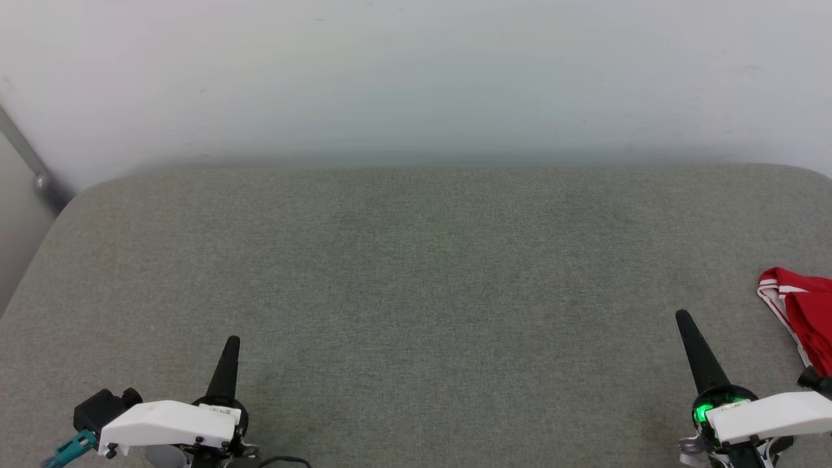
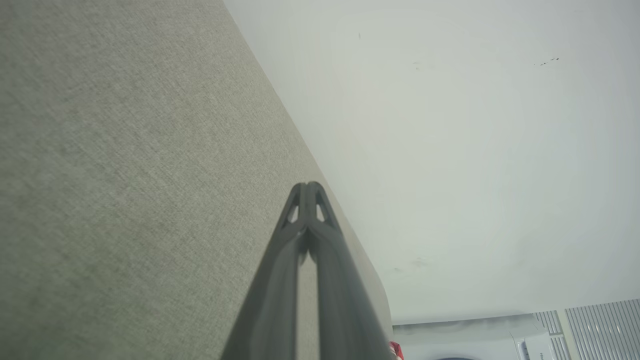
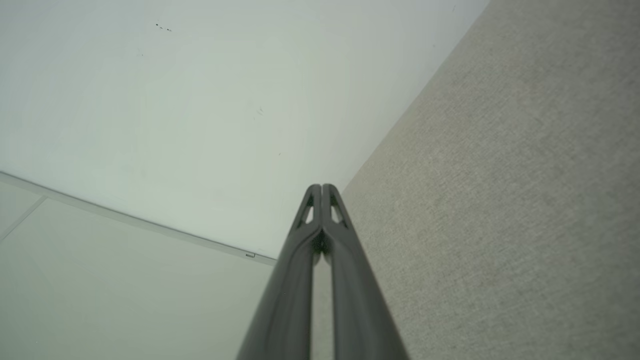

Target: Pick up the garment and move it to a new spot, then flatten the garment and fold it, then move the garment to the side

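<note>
Both arms sit low at the near edge of the grey pad (image 1: 416, 273). The left gripper (image 1: 232, 341), near left, has its fingers pressed together with nothing between them. The right gripper (image 1: 682, 316), near right, is pressed tight too, and empty. The garment (image 1: 803, 309) lies bunched on the pad's right side, just right of that gripper and clear of its fingertips, red with a white striped edge. A white wall (image 1: 416, 78) stands beyond.

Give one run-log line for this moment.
stage: before pickup | left tool: shut, empty | right tool: shut, empty | garment: lying on grey surface, right of right tool
</note>
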`<state>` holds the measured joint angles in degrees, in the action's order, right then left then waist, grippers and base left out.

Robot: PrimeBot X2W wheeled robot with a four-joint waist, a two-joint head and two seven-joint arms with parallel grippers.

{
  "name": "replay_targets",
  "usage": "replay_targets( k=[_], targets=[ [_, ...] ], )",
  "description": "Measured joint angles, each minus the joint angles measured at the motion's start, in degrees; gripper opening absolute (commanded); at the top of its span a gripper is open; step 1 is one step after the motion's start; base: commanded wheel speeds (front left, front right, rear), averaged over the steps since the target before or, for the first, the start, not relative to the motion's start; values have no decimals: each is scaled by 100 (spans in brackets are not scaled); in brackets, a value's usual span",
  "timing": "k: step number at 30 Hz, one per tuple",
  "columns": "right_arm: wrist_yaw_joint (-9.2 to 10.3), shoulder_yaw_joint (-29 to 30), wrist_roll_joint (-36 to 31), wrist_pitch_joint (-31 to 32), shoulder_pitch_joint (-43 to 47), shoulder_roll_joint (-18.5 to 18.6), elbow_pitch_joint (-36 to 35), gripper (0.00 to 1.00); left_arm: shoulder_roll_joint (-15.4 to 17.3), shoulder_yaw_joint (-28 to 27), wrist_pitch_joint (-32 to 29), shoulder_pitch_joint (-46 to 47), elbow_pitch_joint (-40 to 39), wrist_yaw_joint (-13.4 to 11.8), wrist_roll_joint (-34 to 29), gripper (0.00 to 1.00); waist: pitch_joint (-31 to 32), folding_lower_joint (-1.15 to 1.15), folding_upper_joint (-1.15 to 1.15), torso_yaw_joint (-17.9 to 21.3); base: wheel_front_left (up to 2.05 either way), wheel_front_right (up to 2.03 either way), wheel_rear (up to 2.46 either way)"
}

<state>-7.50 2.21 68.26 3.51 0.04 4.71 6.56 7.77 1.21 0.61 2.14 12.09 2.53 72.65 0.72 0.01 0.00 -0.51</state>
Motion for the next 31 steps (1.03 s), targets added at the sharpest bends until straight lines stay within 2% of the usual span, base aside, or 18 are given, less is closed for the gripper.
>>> replay_targets(
  k=[31],
  targets=[
    [1,115,1591,58,-349,-3,455,0,-277,-436,-403,224,121,302,1235,0,-51,0,0,29,0,0,0]
  ],
)
